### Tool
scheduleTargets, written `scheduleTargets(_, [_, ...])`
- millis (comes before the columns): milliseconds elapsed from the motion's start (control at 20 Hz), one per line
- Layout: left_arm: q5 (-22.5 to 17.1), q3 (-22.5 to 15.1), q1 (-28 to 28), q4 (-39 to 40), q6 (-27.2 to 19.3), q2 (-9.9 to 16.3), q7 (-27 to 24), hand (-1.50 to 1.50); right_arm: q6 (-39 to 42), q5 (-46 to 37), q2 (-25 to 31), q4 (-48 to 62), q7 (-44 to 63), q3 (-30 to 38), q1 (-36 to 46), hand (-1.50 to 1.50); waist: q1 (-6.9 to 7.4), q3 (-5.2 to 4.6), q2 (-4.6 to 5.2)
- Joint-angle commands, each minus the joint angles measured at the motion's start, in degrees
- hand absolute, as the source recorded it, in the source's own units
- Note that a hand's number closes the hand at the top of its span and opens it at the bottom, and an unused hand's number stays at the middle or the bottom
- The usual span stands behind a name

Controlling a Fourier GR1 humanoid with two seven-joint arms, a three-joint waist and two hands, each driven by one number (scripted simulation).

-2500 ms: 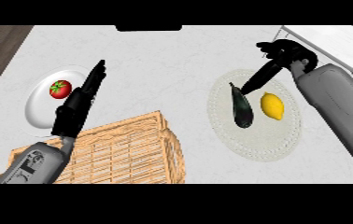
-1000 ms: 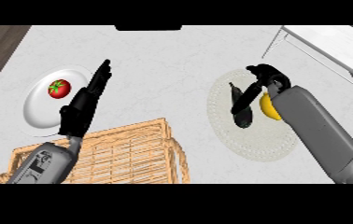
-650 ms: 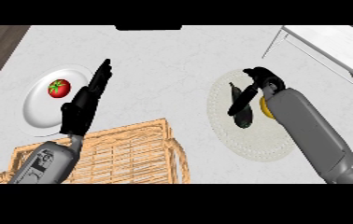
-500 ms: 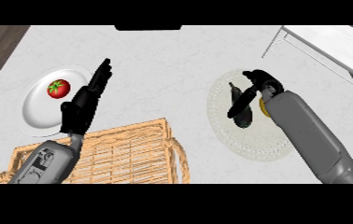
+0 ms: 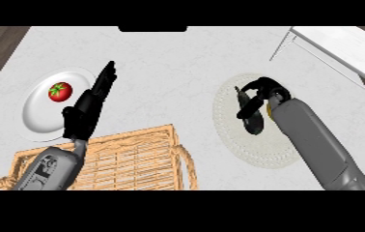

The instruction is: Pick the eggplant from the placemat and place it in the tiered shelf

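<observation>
A dark eggplant (image 5: 253, 123) lies on the round pale placemat (image 5: 235, 140) at the right. My right hand (image 5: 265, 88) sits on the eggplant's upper end, with fingers and thumb curled round it. The forearm crosses the mat and hides most of a yellow lemon (image 5: 269, 111) beside the eggplant. The white tiered shelf (image 5: 324, 38) stands at the far right corner, apart from the hand. My left hand (image 5: 87, 111) rests open at the left, fingers pointing up.
A white plate (image 5: 34, 117) with a red tomato (image 5: 60, 91) sits at the left, beside my left hand. A wicker basket (image 5: 132, 159) fills the near left. A dark slot (image 5: 152, 29) lies at the counter's far edge.
My right hand has come down from the shelf side onto the eggplant and curled round its top. The forearm now covers the lemon. The left hand has barely moved.
</observation>
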State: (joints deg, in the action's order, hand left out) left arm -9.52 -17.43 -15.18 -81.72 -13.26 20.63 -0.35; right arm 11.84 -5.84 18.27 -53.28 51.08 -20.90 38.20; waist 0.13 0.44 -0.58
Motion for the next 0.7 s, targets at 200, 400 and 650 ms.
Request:
scheduleTargets(200, [3.1, -0.8, 3.6, -1.4, -0.8, -3.5, 2.1, 0.00, 2.6, -5.4, -0.9, -3.6, -2.8, -1.8, -3.1, 1.50, -0.01, -0.44, 0.49])
scheduleTargets(400, [2.2, 0.7, 1.1, 1.2, 1.0, -3.2, 0.3, 0.00, -10.9, -11.9, -3.3, 3.3, 1.0, 0.9, 2.3, 1.50, 0.84, -0.44, 0.86])
scheduleTargets(650, [2.0, -0.1, 0.3, 0.3, 1.7, -3.1, 1.3, 0.00, -28.6, -23.0, -5.9, 9.4, 18.6, 1.5, 12.7, 1.50, 3.24, -0.58, 1.21])
